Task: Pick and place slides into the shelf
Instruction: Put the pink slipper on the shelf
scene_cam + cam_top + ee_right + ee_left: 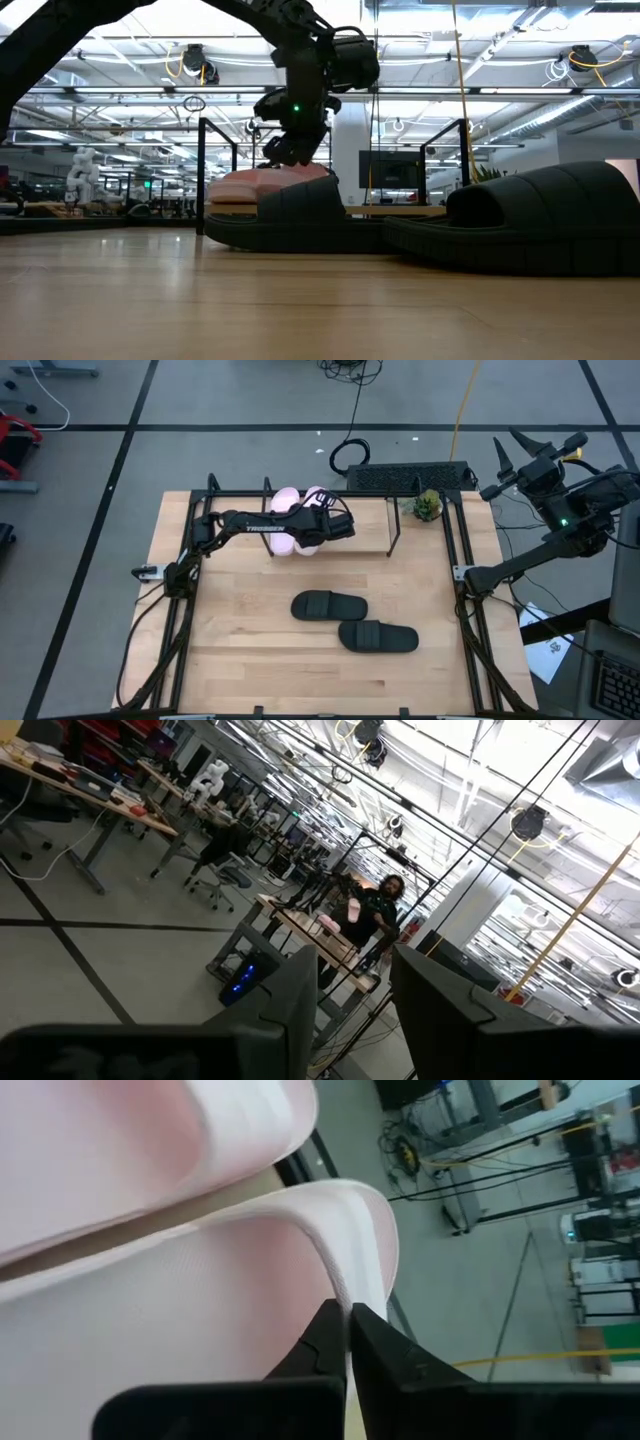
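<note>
— While the two pink slides [297,532] sit on the shelf [392,538] at twelve o'clock, what grips?
— The left pincer [347,1320], clamped on one pink rim.
— The black slides [352,620]?
— Mid-worktop [240,650] — untouched. Right pincer [352,982] spread apart, off at two o'clock.

A robotics lab in an open industrial hall: exposed ceiling pipes [480,95] and hanging lights, rows of desks [95,795] with office chairs, a white robot [80,170] (beside the desks), cables [350,455] across the grey floor.
</note>
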